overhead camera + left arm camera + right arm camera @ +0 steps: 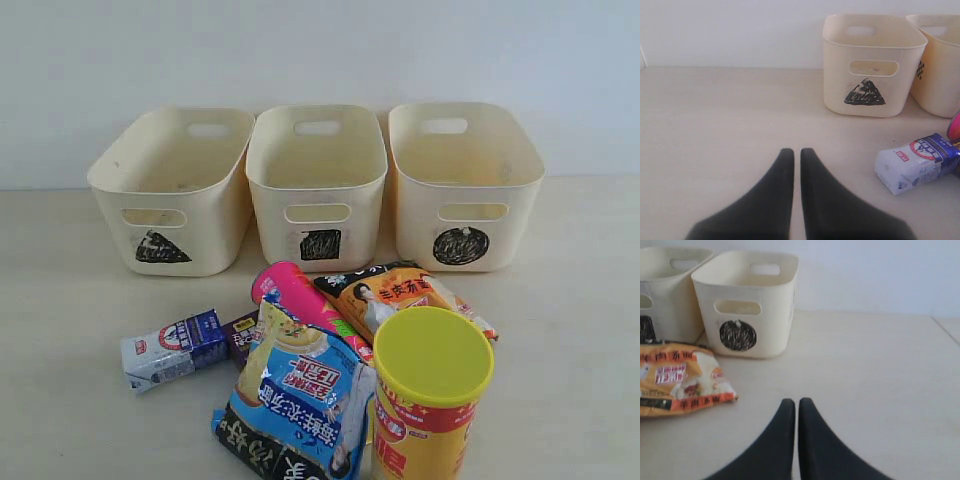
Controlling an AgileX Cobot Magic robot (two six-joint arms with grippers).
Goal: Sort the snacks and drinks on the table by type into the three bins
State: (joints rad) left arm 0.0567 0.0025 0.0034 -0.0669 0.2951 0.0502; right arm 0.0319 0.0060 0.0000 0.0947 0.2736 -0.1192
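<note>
Three bins in a row across the upper half of the frame: left bin (215,225), middle bin (360,215), right bin (520,215), close side by side. Before them on the desk (70,300), a cluster at lower centre. Upright tube (430,400) lower right. Front bag (295,400) just left of it, overlapping the fallen tube (300,295). Rear bag (385,290) behind the upright tube. Larger carton (172,347) leftmost; smaller carton (242,335) between it and the front bag.

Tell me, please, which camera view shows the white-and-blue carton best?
The left wrist view: the white-and-blue carton lies close and large there, with nothing covering it. The exterior view shows it whole but smaller, beside the dark purple carton. The right wrist view does not show it.
</note>
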